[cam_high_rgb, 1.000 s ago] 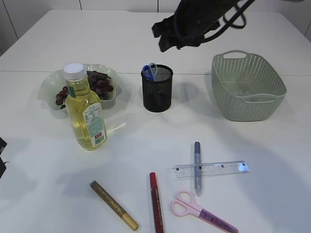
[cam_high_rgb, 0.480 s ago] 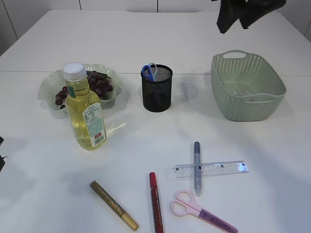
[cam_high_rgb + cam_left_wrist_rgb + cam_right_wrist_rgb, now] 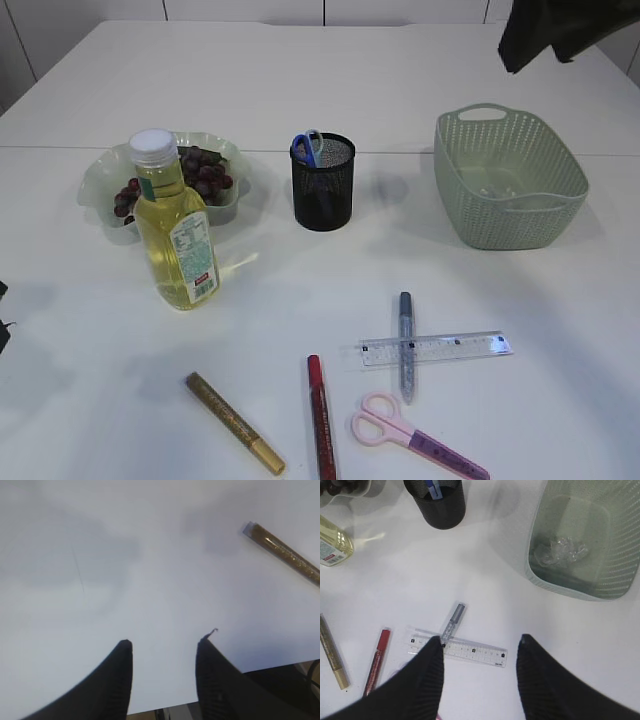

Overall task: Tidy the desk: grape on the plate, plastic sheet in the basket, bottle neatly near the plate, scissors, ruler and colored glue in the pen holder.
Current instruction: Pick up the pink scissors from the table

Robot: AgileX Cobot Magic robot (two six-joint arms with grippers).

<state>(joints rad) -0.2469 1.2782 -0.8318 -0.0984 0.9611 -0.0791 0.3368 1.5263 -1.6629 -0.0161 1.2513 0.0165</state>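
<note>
In the exterior view, the grapes (image 3: 200,172) lay on the plate (image 3: 100,180) at far left, the bottle (image 3: 177,232) stood upright just in front of the plate, and blue scissors (image 3: 308,146) stood in the pen holder (image 3: 323,181) at centre; these steps were judged complete. The ruler (image 3: 436,349) lay across the silver glue pen (image 3: 406,345), with the pink scissors (image 3: 415,435), red glue pen (image 3: 321,418) and gold glue pen (image 3: 234,422) near the front edge, all outstanding. Open table separated these items from the pen holder, and the basket (image 3: 510,178) stood far right. In the left wrist view, the left gripper (image 3: 162,650) hung empty with jaws apart over bare table, close to the near edge, the gold glue pen lying well apart. In the right wrist view, the right gripper (image 3: 480,647) was high, jaws apart and empty, above the ruler; the crumpled plastic sheet (image 3: 559,549) lay inside the basket, so that step was judged done.
</note>
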